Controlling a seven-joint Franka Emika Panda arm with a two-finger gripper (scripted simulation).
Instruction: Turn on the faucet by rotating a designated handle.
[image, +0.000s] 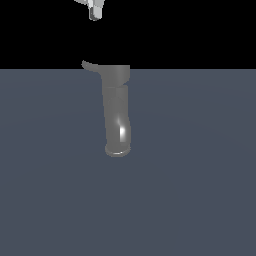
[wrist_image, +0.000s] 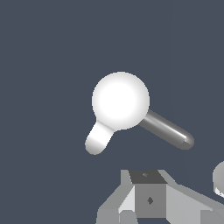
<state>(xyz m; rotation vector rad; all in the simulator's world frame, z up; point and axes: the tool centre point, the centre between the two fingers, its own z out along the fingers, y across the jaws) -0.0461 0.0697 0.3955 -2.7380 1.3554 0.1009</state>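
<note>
The faucet (image: 117, 112) is a glossy grey tube, slightly bent, with a wider collar at its upper end and a rimmed mouth at its lower end. The handle (image: 88, 65), a thin curved lever, sticks out of the collar toward the exterior view's left. My gripper (image: 95, 13) hangs well above the handle, with only its white tip in frame. Its fingers look pressed together with nothing between them. In the wrist view the faucet (wrist_image: 120, 100) shows as a bright round top. The handle (wrist_image: 168, 131) shows there as a short white lever at the round top's lower left.
A flat dark blue-grey floor (image: 200, 190) surrounds the faucet, with black background above it. A rounded grey shape (wrist_image: 219, 179) shows at the wrist view's edge; I cannot tell what it is.
</note>
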